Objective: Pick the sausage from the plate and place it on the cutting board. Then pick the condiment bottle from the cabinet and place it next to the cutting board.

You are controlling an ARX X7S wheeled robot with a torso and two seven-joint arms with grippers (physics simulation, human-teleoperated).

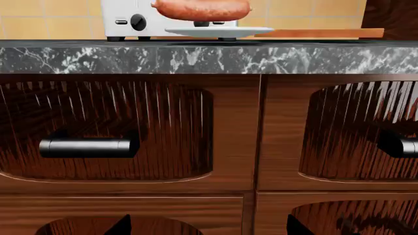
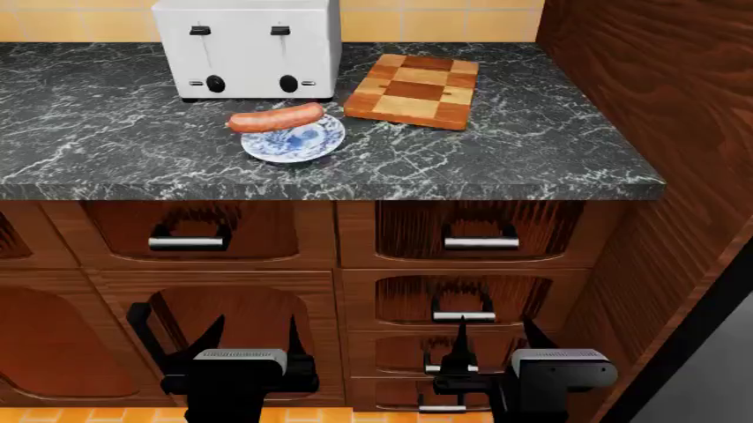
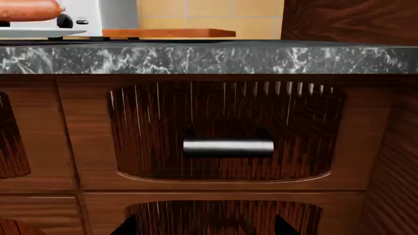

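The reddish-orange sausage point(image 2: 275, 117) lies across the far edge of the small blue-patterned plate point(image 2: 294, 141) on the dark marble counter, in front of the toaster. It also shows in the left wrist view point(image 1: 201, 10) and the right wrist view point(image 3: 29, 9). The checkered wooden cutting board point(image 2: 414, 90) lies to the plate's right. My left gripper point(image 2: 253, 339) and right gripper point(image 2: 495, 339) hang low in front of the drawers, well below the counter, both open and empty. The condiment bottle is out of view.
A white toaster point(image 2: 247, 48) stands behind the plate. Wooden drawers with metal handles point(image 2: 189, 241) point(image 2: 480, 241) fill the front under the counter point(image 2: 118, 132). A tall wooden cabinet wall point(image 2: 659, 97) rises at the right.
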